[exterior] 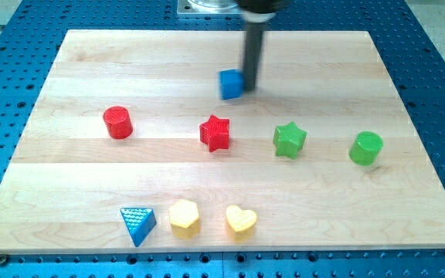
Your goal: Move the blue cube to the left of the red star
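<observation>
**Rod tip pressed against the blue cube, above the red star**

Eight small blocks sit on the pale wooden bench (68, 193), which lies on a blue perforated surface (439, 93). Counting them off: one blue cube (231, 84), one red star (215, 133), one red cylinder (117, 123), one green star (289, 140), one green cylinder (365, 147), one blue triangle (137, 224), one yellow hexagon-like block (185, 218) and one yellow heart (240, 221). That makes two reds, two greens, two blues and two yellows.

The blue cube lies near the view's top, a little right of centre, and the red star sits below it, just slightly toward the view's left. So the cube is above the star rather than on its left side. The two are apart, with bare wood between them.

The dark rod comes down from the view's top, and my tip (249, 88) stands right at the cube's right-hand face, touching it or as good as touching. There is no gripper on this arm, only the rod, so it holds nothing.

The red cylinder stands well off to the view's left; both green blocks line up to the star's right. The triangle and the two yellow blocks form a row near the view's bottom.
</observation>
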